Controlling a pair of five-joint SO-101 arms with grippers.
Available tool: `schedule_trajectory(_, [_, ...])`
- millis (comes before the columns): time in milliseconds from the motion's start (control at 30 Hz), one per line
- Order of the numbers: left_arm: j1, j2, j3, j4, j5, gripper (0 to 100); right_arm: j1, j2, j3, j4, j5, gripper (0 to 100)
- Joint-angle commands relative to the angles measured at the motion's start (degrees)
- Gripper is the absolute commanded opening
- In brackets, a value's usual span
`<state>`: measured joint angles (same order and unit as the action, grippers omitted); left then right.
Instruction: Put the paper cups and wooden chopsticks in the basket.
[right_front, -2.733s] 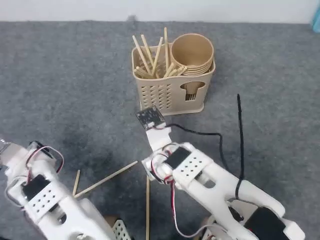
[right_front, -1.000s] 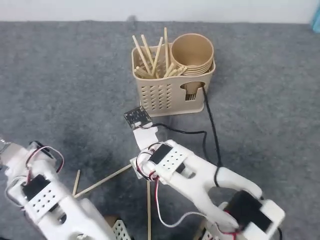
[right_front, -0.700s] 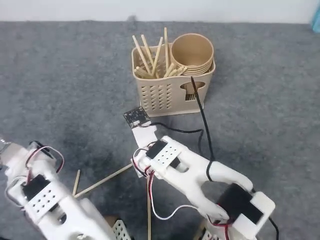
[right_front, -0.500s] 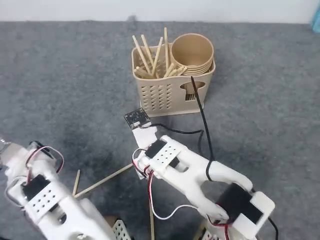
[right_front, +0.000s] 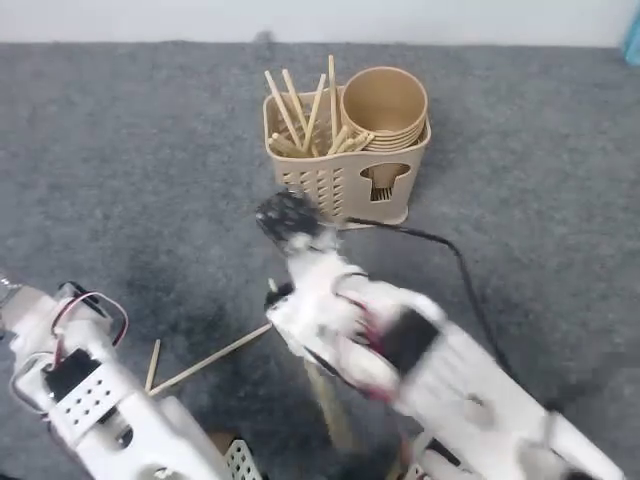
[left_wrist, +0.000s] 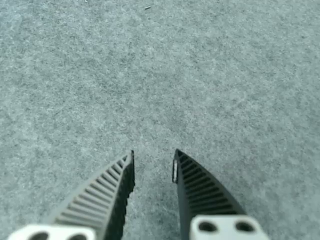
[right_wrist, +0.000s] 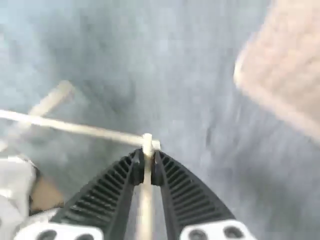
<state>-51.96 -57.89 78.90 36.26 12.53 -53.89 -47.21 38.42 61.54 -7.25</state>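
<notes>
Right tool (right_wrist: 146, 155) clamped on one wooden chopstick (right_wrist: 147, 141), at 7 o'clock from the basket (right_front: 345, 185). Left tool (left_wrist: 153, 155) parted, gripping nothing, over bare grey carpet (left_wrist: 200, 75). Paper cups (right_front: 385, 100) stacked inside the basket beside upright sticks; loose chopsticks (right_front: 215, 357) lying toward 7 o'clock.

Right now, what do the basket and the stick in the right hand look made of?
Basket: beige moulded plastic by the look, matte, with rows of slots. Chopstick in the right hand: pale, bare, likely wood; grain cannot be told.
</notes>
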Motion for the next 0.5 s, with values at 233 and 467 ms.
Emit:
schedule_trajectory(233, [0.4, -0.6, -0.1, -1.7, -0.6, 12, 1.7, -23.7, -3.2, -13.0, 9.6, 0.7])
schedule_trajectory(467, [0.3, -0.6, -0.1, -1.7, -0.6, 12, 12.3, -21.8, -3.2, -24.9, 9.7, 0.7])
